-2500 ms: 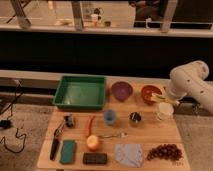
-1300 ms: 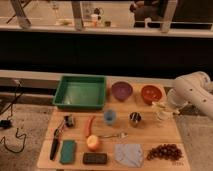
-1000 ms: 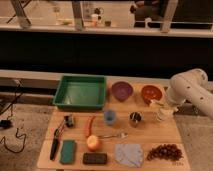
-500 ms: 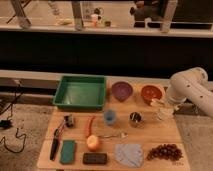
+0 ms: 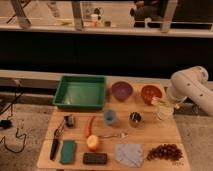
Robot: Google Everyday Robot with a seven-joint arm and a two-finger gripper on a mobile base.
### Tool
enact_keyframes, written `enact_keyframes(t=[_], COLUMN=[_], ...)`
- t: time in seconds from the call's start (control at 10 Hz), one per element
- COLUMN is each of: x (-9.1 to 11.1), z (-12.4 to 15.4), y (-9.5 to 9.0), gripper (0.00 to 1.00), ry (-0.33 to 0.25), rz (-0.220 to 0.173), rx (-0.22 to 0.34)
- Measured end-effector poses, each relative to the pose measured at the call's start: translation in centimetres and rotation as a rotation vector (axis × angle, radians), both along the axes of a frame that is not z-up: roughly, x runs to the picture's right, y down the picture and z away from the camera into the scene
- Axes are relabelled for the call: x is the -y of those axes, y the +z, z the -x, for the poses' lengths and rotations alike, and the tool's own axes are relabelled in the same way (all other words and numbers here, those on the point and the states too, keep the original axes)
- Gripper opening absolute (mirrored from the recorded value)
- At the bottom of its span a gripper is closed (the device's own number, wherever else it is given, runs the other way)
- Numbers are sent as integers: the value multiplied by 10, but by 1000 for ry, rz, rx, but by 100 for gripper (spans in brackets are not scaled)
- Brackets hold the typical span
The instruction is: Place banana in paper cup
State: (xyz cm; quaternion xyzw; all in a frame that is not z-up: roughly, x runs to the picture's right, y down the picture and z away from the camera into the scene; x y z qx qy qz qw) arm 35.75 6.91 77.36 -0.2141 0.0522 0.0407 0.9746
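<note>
The paper cup [image 5: 164,113] stands upright at the right edge of the wooden table [image 5: 150,134], just in front of the orange bowl. My gripper [image 5: 161,103] is at the end of the white arm [image 5: 189,88], right above the cup's mouth. A pale yellow-green piece, which looks like the banana [image 5: 156,101], shows at the gripper over the cup's left rim. Most of it is hidden by the gripper and the cup.
A green tray [image 5: 80,92], a purple bowl [image 5: 121,90] and an orange bowl [image 5: 151,93] line the back. A blue cup [image 5: 110,116], a metal cup [image 5: 135,119], a red chili [image 5: 90,125], an orange fruit [image 5: 93,142], a cloth [image 5: 129,154] and grapes [image 5: 163,152] lie in front.
The arm swung a little to the right and came back over the paper cup. In the last half second it has hardly moved. The table's things have stayed put.
</note>
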Motion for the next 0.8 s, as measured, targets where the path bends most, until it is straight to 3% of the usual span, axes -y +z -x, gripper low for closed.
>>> enact_keyframes(t=[0.5,0.7,0.8], x=[-6,-4,-3], z=[-3,-3,-1], y=[-1,-1,-2], gripper=[59,76,80], ry=[-52,-45,-40], rz=[10,6,4], rx=[-1,-9,-13])
